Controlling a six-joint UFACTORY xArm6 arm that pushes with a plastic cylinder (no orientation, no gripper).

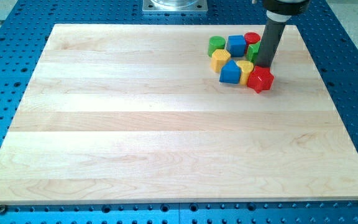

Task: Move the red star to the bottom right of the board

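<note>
My tip (265,66), the bottom end of the straight dark rod, is sitting on the pale wooden board (166,137) near the view's top right; it has no jaws, so it is holding nothing; it is touching, or nearly touching, the top edge of the red star block (261,79), which is lying just below it. Just to the view's left of the star a yellow heart-like block (245,70) is sitting, and next to that a blue block (230,73). A green block (253,52) is peeking out beside the rod; a round red block (252,38) is sitting above it. Further left a blue cube (236,44), a yellow block (220,59) and a round green block (216,44) are crowding together. The board is resting on a blue metal table with holes (353,62).
</note>
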